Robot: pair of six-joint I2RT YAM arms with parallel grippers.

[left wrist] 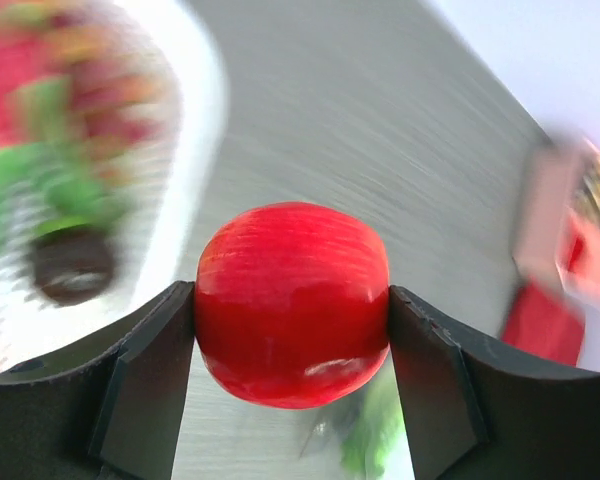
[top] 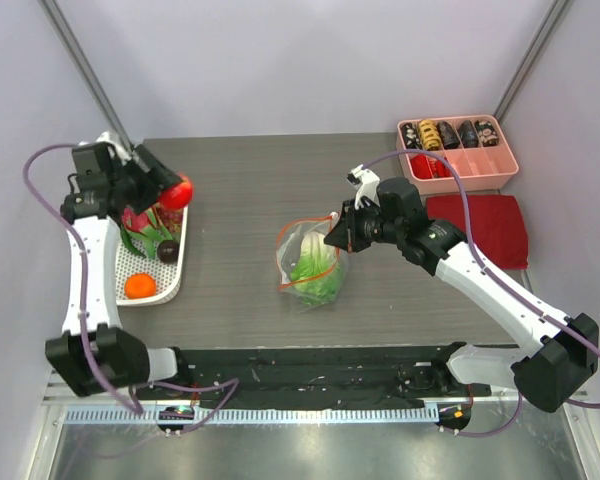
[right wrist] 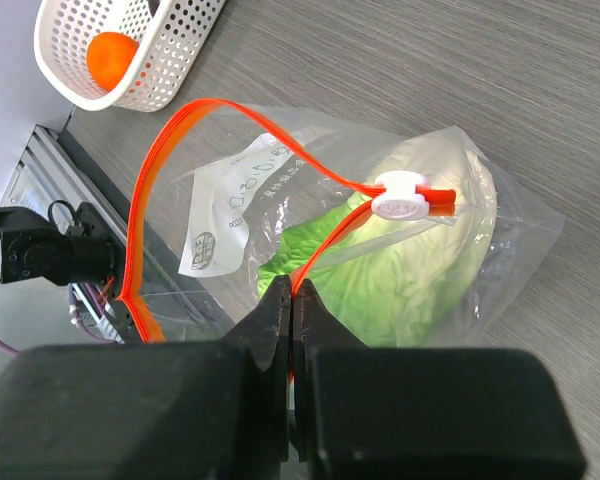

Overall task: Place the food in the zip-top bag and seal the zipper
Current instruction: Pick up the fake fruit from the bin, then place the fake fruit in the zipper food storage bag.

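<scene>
Top view: bright, even, diffuse light; faint shadows on the surface (top: 260, 180). Left wrist view: background badly smeared; red fruit (left wrist: 292, 300) sharp, small highlight near its underside. Right wrist view: crisp, mild sheen on the bag (right wrist: 520, 225).
</scene>
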